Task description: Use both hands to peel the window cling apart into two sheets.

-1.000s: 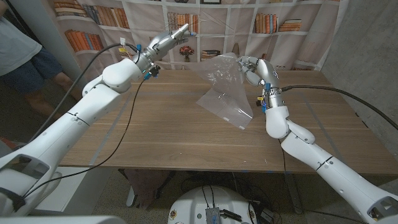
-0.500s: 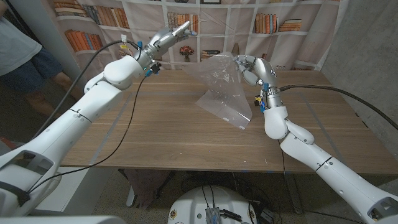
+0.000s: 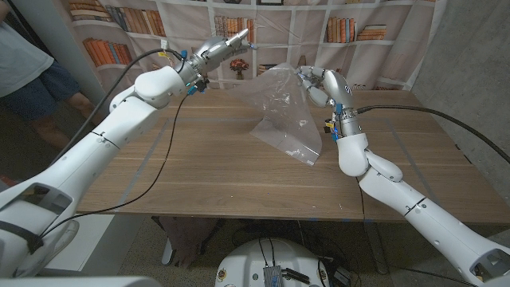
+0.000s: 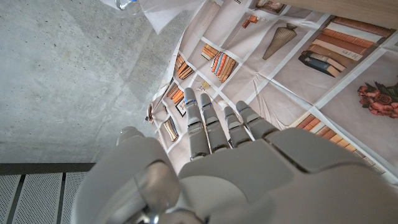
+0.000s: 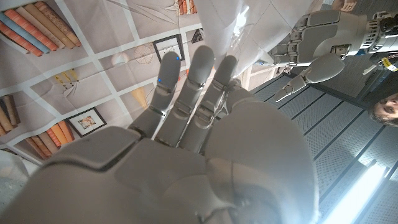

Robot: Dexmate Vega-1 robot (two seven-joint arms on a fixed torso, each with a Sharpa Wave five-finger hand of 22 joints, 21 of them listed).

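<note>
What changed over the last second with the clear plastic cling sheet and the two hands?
The right hand, holding the clear plastic window cling sheet, drew slightly left, gathering it more upright. The left hand edged slightly right, fingers extended. The sheet's lower edge stayed on the wooden table.

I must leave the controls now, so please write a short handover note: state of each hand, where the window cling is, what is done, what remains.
Right hand: raised above the table's far side, holds the top of the window cling.
Left hand: raised to the left of the cling, fingers extended toward it; whether it pinches a thin layer cannot be told.
Cling: hangs from the right hand, its lower edge resting on the wooden table.
Done: the cling is lifted.
Left: confirm two separate sheets; none is visible apart yet.
</note>
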